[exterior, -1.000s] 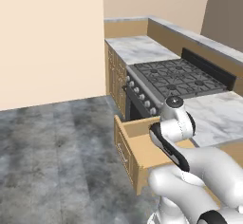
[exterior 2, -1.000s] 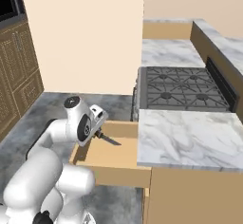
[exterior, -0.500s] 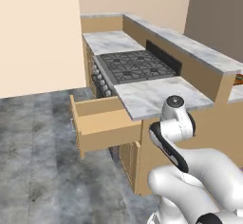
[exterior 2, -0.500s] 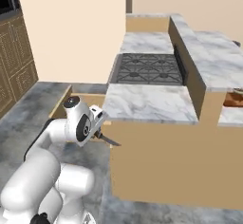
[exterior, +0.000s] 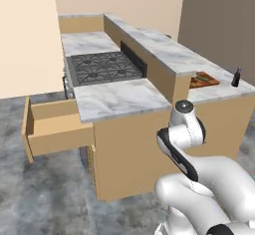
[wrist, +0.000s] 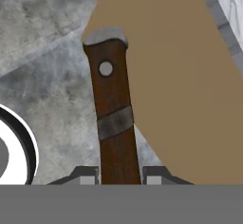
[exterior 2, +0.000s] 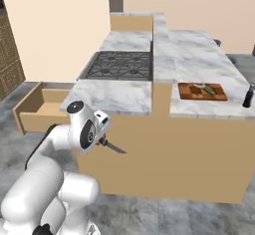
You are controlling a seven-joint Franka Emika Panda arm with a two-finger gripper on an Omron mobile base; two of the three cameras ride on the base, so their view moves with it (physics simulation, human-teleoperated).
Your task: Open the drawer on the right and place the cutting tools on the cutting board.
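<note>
dark-handled knife [wrist: 114, 118] — clamped between jaws, gripper [wrist: 120, 174]

Marble counter [exterior: 117, 98] with black stovetop [exterior: 102, 67] at its 12 o'clock; dark bottle [exterior 2: 247, 96] at the counter's 3 o'clock end; grey mottled floor [exterior: 45, 194].

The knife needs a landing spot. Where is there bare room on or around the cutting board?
The cutting board's brown edges are bare; its middle holds a green-handled tool and a pale one. Marble between board and dark bottle is free. The fingers grip the brown-handled knife.
</note>
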